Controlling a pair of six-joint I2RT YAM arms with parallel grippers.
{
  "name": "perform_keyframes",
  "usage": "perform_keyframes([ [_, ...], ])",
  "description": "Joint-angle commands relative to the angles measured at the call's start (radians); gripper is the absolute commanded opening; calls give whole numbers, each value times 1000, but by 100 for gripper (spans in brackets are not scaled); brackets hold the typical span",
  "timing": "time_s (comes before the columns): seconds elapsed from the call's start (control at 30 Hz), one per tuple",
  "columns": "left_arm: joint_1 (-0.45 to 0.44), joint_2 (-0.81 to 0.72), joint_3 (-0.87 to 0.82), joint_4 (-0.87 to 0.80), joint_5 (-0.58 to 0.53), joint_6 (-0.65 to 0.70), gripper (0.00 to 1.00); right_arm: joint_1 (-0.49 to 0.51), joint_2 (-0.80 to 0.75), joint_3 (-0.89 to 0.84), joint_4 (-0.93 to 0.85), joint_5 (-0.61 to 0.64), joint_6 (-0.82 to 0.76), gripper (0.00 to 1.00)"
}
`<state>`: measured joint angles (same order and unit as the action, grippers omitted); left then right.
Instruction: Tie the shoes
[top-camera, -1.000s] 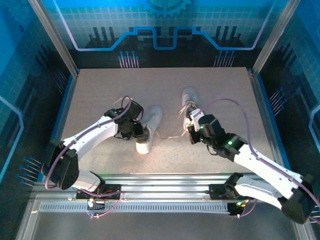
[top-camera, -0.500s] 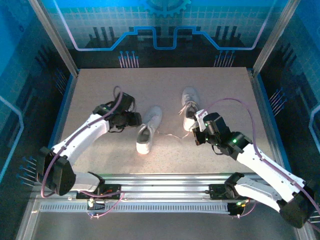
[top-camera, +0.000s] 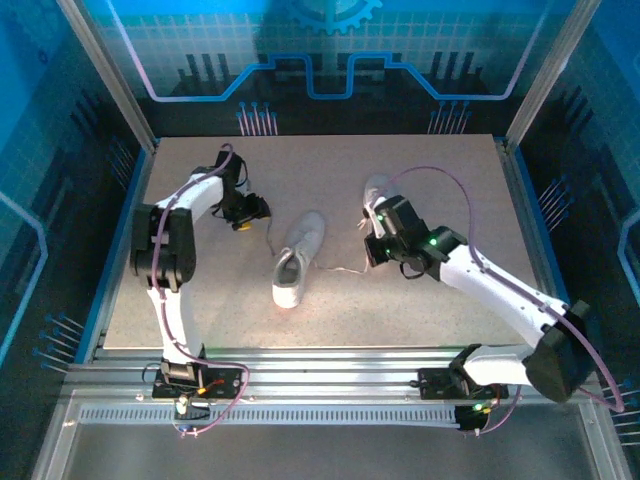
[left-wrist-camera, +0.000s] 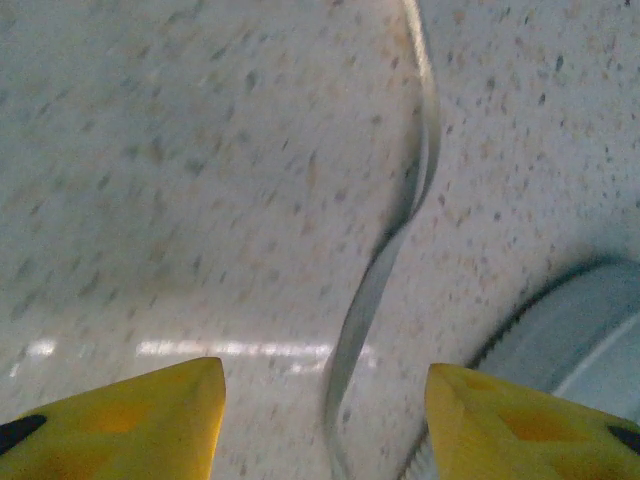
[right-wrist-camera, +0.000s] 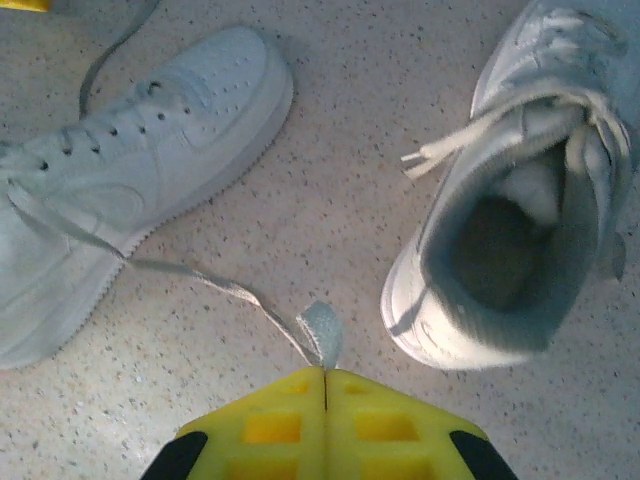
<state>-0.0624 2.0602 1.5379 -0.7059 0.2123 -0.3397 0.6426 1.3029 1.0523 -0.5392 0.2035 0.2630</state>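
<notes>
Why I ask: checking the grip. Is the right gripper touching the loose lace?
Touching. In the right wrist view the right gripper is shut on the lace, whose end sticks out from the closed jaws.

Two-arm robot. The left arm and right arm have smooth white shells joined by rounded black joints. A thin purple cable runs in a loop along each arm. A small green light marks the right wrist. The bases are black. The fingers are yellow wedges with black patches; the right pair has square recesses.
</notes>
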Motion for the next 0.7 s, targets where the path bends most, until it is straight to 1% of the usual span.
perform_keyframes([
  [0.0,-20,74,128,-58,-39,39,56,12,63,85,-38,24,15,0],
  [0.1,-33,156,217,-88,-87,65,55,14,114,140,-55,32,13,0],
  [0.17,-47,205,275,-110,-144,91,55,14,141,170,-70,39,10,0],
  [0.37,-100,339,428,-204,-284,158,54,12,174,192,-83,50,15,0],
  [0.4,-104,361,454,-227,-297,159,53,11,176,193,-83,48,18,0],
  [0.43,-108,380,475,-249,-307,161,44,13,176,196,-86,47,21,0],
  [0.47,-113,386,486,-257,-318,166,41,14,176,198,-87,45,25,0],
  [0.53,-116,381,484,-261,-320,175,16,14,172,203,-94,46,25,0],
  [0.57,-116,371,479,-261,-315,180,8,15,167,205,-99,48,24,0],
  [0.6,-116,356,470,-258,-311,186,2,14,160,210,-106,54,20,0],
  [0.67,-111,303,438,-230,-288,207,0,12,142,215,-119,66,11,0],
])
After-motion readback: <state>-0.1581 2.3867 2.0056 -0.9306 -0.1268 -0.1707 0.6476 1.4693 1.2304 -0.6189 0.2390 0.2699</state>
